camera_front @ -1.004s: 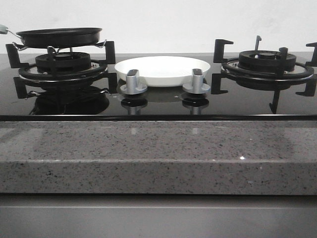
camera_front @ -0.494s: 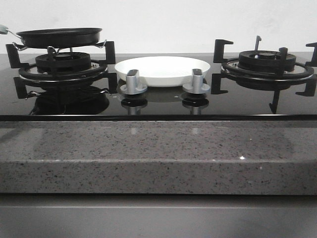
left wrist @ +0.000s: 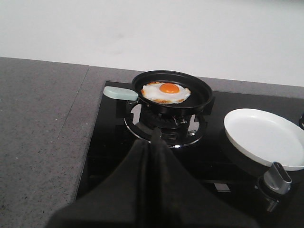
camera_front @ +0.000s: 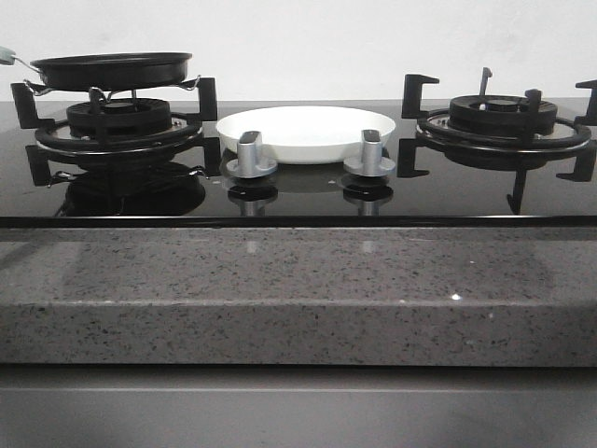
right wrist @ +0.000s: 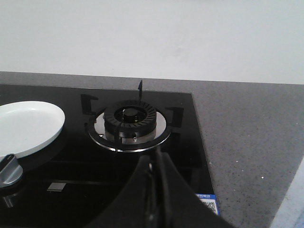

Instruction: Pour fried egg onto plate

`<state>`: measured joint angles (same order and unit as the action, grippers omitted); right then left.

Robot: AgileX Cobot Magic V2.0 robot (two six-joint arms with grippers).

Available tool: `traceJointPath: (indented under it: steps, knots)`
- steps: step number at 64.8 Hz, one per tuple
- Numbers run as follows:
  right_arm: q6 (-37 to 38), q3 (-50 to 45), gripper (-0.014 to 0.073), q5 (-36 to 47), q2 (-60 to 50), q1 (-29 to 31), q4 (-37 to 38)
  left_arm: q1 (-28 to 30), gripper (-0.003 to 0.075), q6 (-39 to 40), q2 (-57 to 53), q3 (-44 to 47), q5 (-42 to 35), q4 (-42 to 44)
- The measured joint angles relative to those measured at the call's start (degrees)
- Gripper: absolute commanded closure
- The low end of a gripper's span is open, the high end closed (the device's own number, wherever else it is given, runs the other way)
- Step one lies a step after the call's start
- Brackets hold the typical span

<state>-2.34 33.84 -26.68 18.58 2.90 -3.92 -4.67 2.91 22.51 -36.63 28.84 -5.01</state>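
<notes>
The fried egg [left wrist: 165, 92], white with an orange yolk, lies in the black frying pan [left wrist: 202, 95] on the left burner; the pan shows side-on in the front view [camera_front: 110, 70], the egg hidden there. The pan's pale green handle [left wrist: 120, 93] points left. The white plate [camera_front: 306, 133] sits on the hob between the burners, also in the left wrist view [left wrist: 266, 137] and right wrist view [right wrist: 26, 127]; it holds nothing. My left gripper [left wrist: 155, 142] is shut and empty, short of the pan. My right gripper [right wrist: 153, 164] is shut and empty, short of the right burner.
Two silver knobs [camera_front: 250, 155] [camera_front: 371, 154] stand in front of the plate. The right burner [camera_front: 504, 117] with black pan supports is bare. A grey speckled stone counter [camera_front: 298, 289] runs along the front and both sides of the black glass hob.
</notes>
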Motion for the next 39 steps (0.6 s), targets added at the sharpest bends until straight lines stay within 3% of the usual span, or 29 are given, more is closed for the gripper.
traceJointPath:
  steps: [7, 13, 19, 23, 39]
  knots:
    - [0.0, 0.0, 0.0473, -0.62, 0.0, 0.0, 0.0, 0.0, 0.0657, 0.0, 0.0, 0.0, 0.0, 0.66]
    - [0.0, 0.0, 0.0274, -1.01, 0.0, 0.0, 0.02, 0.0, 0.048, 0.0, 0.0, 0.0, -0.2, 3.1]
    - [0.0, 0.0, 0.0159, -1.01, 0.0, 0.0, 0.13, 0.0, 0.0339, 0.0, 0.0, 0.0, -0.2, 5.35]
    - [-0.04, 0.0, 0.0147, -1.01, 0.0, 0.0, 0.24, 0.0, 0.0317, 0.0, 0.0, 0.0, -0.2, 5.78]
    - [-0.04, 0.0, 0.0147, -1.01, 0.0, 0.0, 0.32, 0.0, 0.0346, 0.0, 0.0, 0.0, -0.2, 5.51]
